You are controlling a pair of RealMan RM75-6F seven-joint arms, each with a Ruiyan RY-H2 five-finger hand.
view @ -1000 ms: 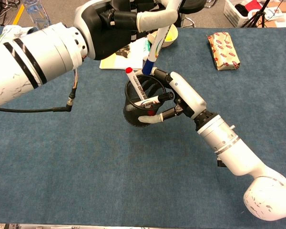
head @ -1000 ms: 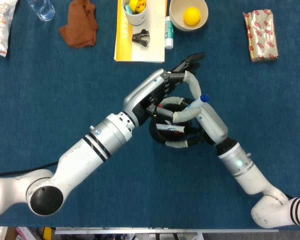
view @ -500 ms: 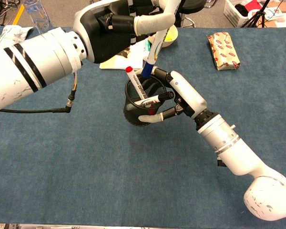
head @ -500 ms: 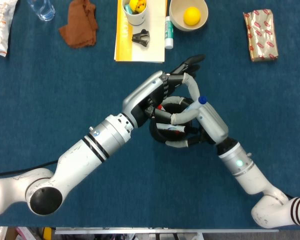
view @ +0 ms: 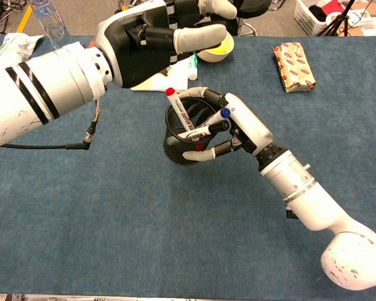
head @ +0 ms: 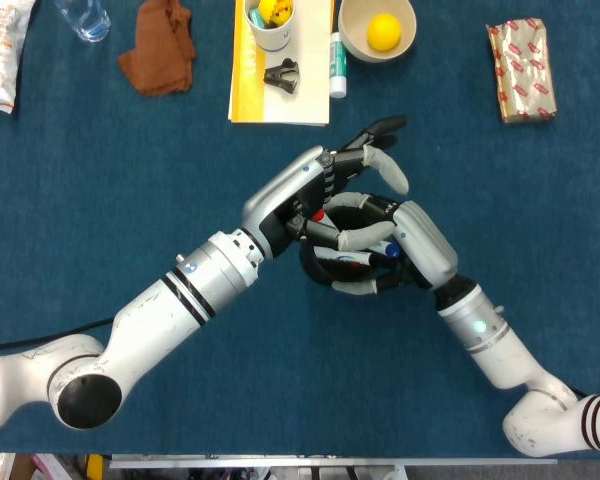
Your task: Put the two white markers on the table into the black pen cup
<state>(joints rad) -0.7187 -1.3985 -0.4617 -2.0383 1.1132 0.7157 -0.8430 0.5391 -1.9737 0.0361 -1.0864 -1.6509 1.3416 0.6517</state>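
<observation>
Three white markers are seen inside the black pen cup: the red-capped marker leans against the near-left rim, the blue-capped marker lies tilted across the mouth toward the right, cap poking past the rim, and a black-capped one lies across the mouth. Placement is judged complete; only release and retreat are left.

Cup is gripped by the right hand, fingers wrapped round the mesh wall, one finger under the base side. Left hand is held above and behind the cup with nothing in it; fingers are extended, loosely apart, not closed on anything.

Next move, as judged: left hand is to be lifted straight up and back first, since its fingers overlap the cup mouth in the head view and a sideways sweep could catch the marker caps. Cup appears tipped slightly in the chest view; it should be settled flat before the right fingers are opened, otherwise it may topple.

Room: open blue cloth is available toward the near edge and to the left. Far side is crowded — yellow book, bowl with a yellow ball, glue stick — so retreat that way is not advised. Foil packet is well apart at far right.
</observation>
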